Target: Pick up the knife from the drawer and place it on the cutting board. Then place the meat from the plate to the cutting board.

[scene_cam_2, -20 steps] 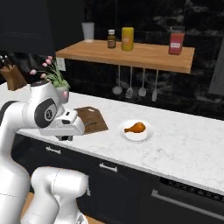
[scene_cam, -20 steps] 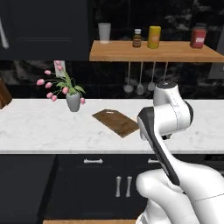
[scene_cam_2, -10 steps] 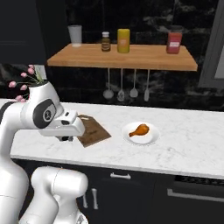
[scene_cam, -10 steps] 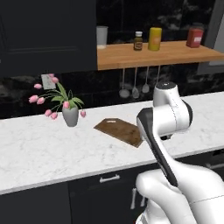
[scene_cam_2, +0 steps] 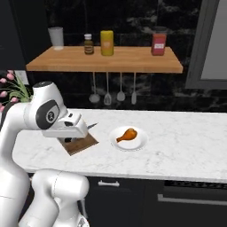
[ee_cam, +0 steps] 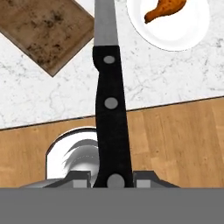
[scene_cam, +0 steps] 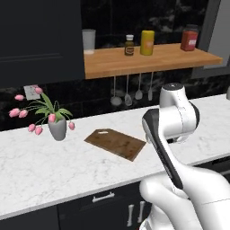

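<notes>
Gripper point(ee_cam: 112, 180): is being kept clamped on the black handle of the knife point(ee_cam: 109, 105).
Knife: is being held above the counter point(ee_cam: 166, 78), between cutting board point(ee_cam: 46, 30) and plate point(ee_cam: 183, 30).
Meat point(ee_cam: 164, 9): is lying on the plate.

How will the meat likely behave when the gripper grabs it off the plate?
The meat is a small drumstick shape, thick at one end and tapering, so it probably pivots or slips in a two-finger pinch. It looks light and rigid. Lying loose on the smooth white plate, it may slide if nudged.

Even, soft rendered light; dark backdrop.
</notes>
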Robot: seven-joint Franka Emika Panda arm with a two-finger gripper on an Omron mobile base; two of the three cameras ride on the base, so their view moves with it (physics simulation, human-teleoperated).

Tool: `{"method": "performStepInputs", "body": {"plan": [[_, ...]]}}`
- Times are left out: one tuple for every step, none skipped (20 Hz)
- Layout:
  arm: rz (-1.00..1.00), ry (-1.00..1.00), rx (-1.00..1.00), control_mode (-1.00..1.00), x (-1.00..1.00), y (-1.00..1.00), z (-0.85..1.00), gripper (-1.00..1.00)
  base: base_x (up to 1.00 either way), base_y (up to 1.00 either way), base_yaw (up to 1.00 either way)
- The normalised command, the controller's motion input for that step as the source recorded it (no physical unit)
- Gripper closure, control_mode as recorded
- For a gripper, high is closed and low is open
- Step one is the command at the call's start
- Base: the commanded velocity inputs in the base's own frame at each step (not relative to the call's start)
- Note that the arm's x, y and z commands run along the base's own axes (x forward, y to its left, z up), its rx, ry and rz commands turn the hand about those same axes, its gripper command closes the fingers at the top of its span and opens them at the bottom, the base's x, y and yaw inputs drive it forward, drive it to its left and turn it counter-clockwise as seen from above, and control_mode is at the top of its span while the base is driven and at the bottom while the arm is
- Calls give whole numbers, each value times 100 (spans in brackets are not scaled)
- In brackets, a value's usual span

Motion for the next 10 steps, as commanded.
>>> {"method": "performStepInputs", "body": {"plan": [[0, 0, 0, 100, 0, 0, 0, 100, 35, 0, -3], [0, 0, 0, 100, 0, 0, 0, 100, 39, 0, 0], [0, 0, 0, 100, 0, 0, 0, 100, 39, 0, 0], [0, 0, 0, 100, 0, 0, 0, 100, 43, 0, 0], [4, 3, 0, -100, 46, -3, -5, 100, 0, 0, 0], [6, 4, 0, -100, 43, -9, -8, 100, 0, 0, 0], [8, 8, 0, -100, 43, -12, -17, 100, 0, 0, 0], [12, 15, 0, -100, 37, -9, -34, 100, 0, 0, 0], [13, 18, 0, -100, 31, -4, -37, 100, 0, 0, 0], [14, 21, 0, -100, 24, -1, -40, 100, 0, 0, 0]]}}
